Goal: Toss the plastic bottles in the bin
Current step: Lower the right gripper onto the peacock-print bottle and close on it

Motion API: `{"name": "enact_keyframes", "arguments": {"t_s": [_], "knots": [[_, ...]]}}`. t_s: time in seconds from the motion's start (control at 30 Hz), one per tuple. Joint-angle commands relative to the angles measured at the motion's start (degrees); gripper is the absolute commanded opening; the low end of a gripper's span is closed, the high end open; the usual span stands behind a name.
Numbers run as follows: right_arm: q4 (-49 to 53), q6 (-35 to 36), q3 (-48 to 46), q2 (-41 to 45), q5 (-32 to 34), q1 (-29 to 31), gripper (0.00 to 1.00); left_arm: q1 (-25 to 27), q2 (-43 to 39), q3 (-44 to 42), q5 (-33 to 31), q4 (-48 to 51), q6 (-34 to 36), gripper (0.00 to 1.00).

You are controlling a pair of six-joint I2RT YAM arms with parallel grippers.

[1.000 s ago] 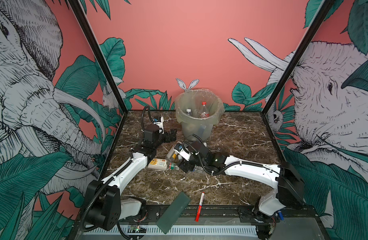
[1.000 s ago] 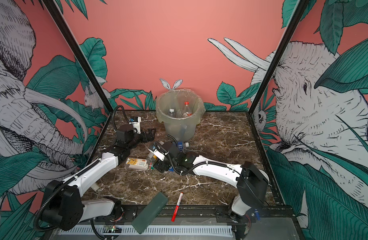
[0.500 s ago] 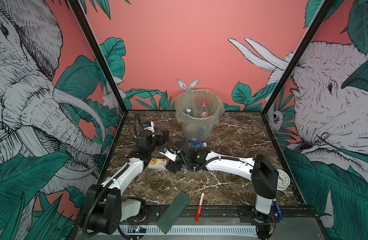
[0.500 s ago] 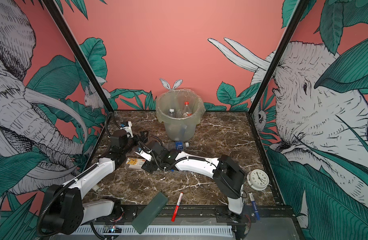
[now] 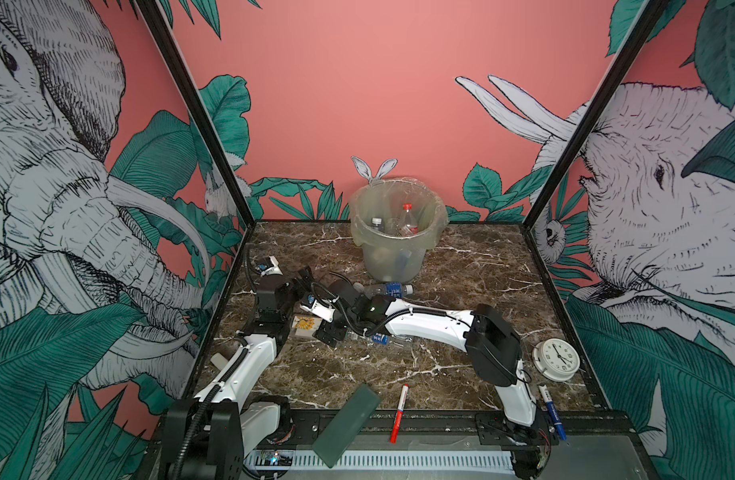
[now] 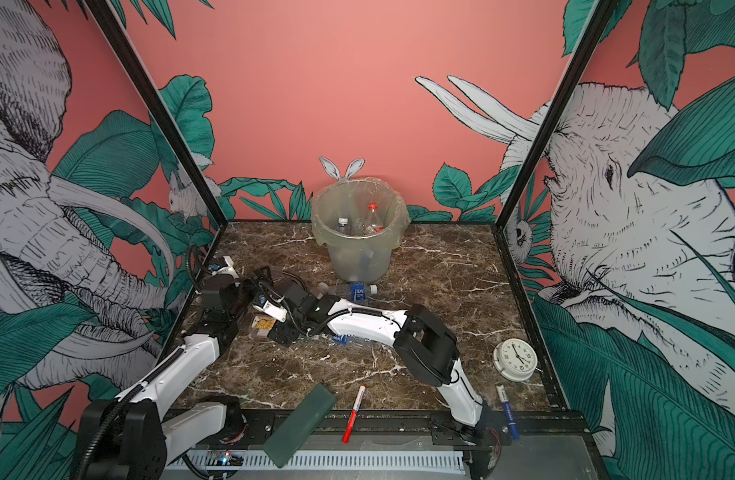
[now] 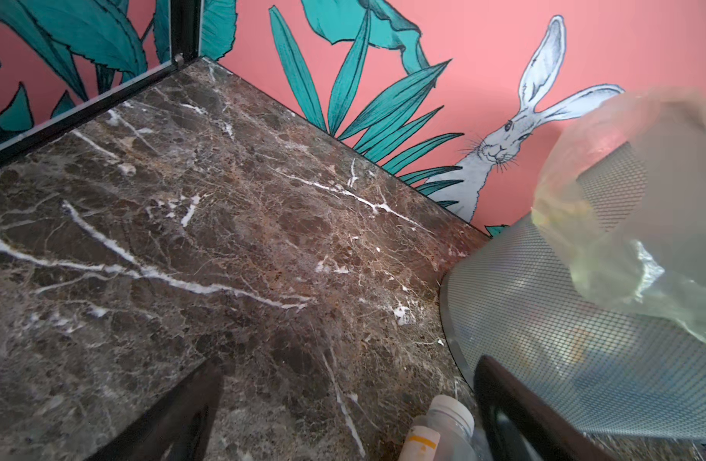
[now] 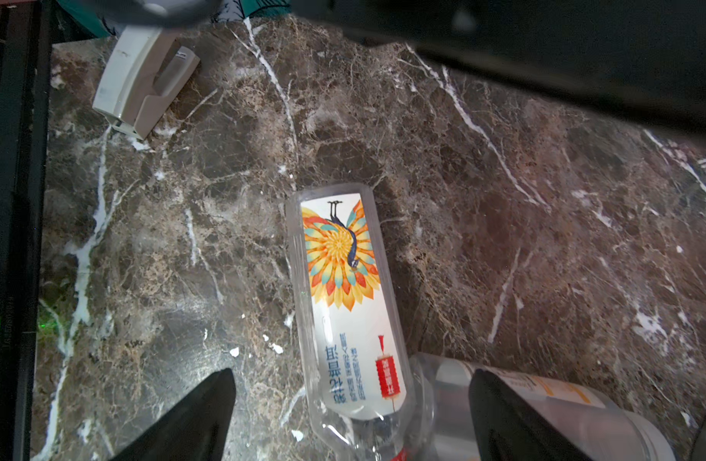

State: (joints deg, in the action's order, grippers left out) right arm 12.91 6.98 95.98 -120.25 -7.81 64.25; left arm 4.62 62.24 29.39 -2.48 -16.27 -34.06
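Right wrist view: the right gripper is spread wide and empty over a flower-label bottle lying flat on the marble, with a second bottle beside it. And the left gripper gapes too, holding nothing, just beside the bin. Inside the bin are several binned bottles; a blue-label bottle lies at its foot.

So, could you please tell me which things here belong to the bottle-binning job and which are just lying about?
Job: bin, red-capped bottle inside, blue-label bottle, peacock-label bottle.
Lying about: clock, red marker, blue marker, green slab.
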Motion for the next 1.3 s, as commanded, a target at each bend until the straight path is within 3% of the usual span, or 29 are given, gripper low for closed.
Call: {"name": "enact_keyframes", "arguments": {"t_s": [0.0,0.57,1.27], "knots": [[0.94,1.06,3.22,-2.51,-2.05,0.46,0.93,-1.23,-0.82,-1.31,-0.61,-2.1,-3.22,1.0],[2.64,0.68,10.45,-10.61,-3.72,0.26,0.84,-4.8,-0.38,-3.77,0.2,-3.31,-8.08,0.99],[2.9,-1.8,7.55,-10.98,-4.36,0.4,0.72,-6.39,0.82,-3.9,3.19,-4.36,-9.54,0.98]]}}
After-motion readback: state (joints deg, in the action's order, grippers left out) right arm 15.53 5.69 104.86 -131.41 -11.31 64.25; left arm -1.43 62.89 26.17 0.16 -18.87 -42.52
